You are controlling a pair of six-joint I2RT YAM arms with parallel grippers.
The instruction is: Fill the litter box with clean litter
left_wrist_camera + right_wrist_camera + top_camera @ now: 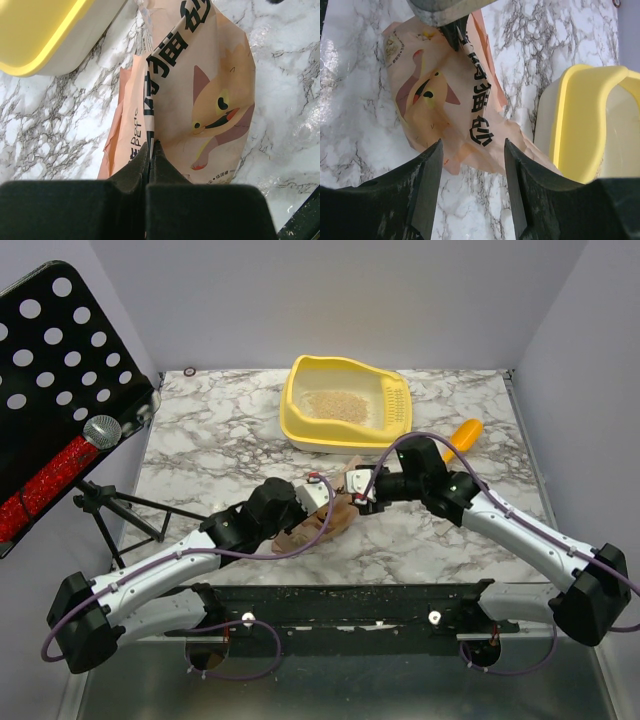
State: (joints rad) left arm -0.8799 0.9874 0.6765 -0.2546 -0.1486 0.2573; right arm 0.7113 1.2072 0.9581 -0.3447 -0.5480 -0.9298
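Litter box (318, 440), a large pale-yellow plastic tray with rounded corners and a raised rim, stands at the far middle of the white marble-patterned table (210, 440). A low, loose heap of fine pale beige clean litter (335, 405) lies on its floor.

At the far left a black perforated metal music-stand plate (60, 350) leans over the table edge, and a microphone with a red glittery handle and silver mesh head (100, 430) rests against it.

The left gripper (151, 149) reaches in from the near left, its black fingers pressed together, pinching a folded edge of the crumpled tan paper bag printed with a cartoon cat and black characters (200, 95). The bag lies between the two arms, just in front of the litter box, with one end close to the tray's near wall.

The right gripper (472, 147) hangs over the bag's other end with its dark fingers spread apart, one to each side of the paper; they do not close on it, and whether they touch it I cannot tell.

To the right of the tray, a small yellow-orange plastic scoop (465, 432) lies just beside the rim.
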